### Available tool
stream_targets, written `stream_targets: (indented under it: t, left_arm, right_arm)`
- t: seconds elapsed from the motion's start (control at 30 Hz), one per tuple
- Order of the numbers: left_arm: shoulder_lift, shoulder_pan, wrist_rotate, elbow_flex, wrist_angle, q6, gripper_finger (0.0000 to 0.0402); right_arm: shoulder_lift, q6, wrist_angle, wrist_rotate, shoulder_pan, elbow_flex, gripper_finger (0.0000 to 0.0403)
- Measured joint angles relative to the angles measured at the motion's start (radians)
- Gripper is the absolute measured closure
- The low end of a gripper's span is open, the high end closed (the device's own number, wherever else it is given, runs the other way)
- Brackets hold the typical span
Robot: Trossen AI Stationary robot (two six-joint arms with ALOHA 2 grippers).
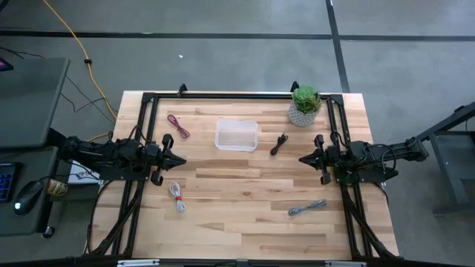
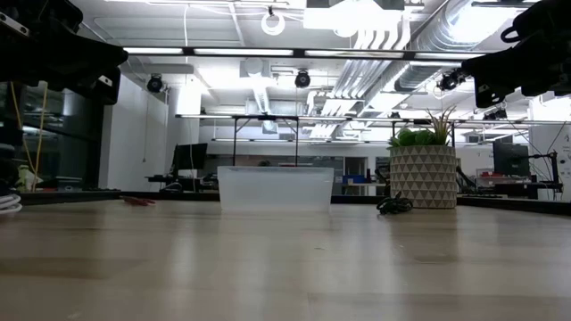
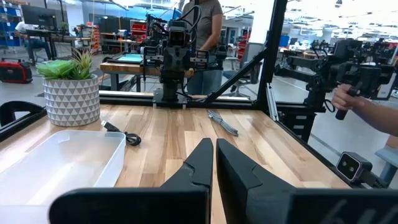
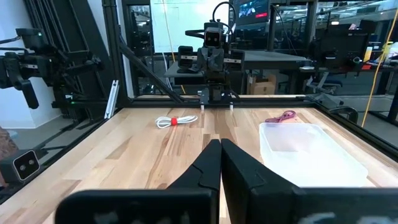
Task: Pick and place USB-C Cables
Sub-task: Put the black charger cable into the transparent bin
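Four small cable bundles lie on the wooden table: a dark red one [image 1: 178,127] at the far left, a black one [image 1: 279,143] right of the clear tray, a white one with red [image 1: 177,196] at the near left, and a grey one [image 1: 306,208] at the near right. My left gripper [image 1: 180,159] is shut and empty, held above the table's left side, pointing right. My right gripper [image 1: 303,158] is shut and empty, held above the right side, pointing left. The fingers show closed in the left wrist view [image 3: 214,163] and the right wrist view [image 4: 220,163].
A clear plastic tray [image 1: 237,136] stands at the far middle of the table. A potted plant [image 1: 305,105] stands at the far right. A black frame runs along the table's far and side edges. A person's hand shows beyond the table in the left wrist view [image 3: 348,99].
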Motion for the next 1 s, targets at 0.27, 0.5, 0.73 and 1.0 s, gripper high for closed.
stream_targets:
  t: [0.27, 0.5, 0.73, 1.0]
  left_arm:
    - [0.0, 0.0, 0.0, 0.0, 0.0, 0.0, 0.0398]
    - [0.0, 0.0, 0.0, 0.0, 0.0, 0.0, 0.0398]
    - [0.0, 0.0, 0.0, 0.0, 0.0, 0.0, 0.0398]
    - [0.0, 0.0, 0.0, 0.0, 0.0, 0.0, 0.0398]
  right_arm:
    - [0.0, 0.027, 0.003, 0.049, 0.0, 0.001, 0.0371]
    - [0.0, 0.099, 0.01, 0.11, 0.0, 0.001, 0.026]
    - [0.0, 0.105, 0.01, 0.102, 0.0, 0.002, 0.0177]
    - [0.013, 0.088, 0.271, 0.194, 0.0, 0.002, 0.0171]
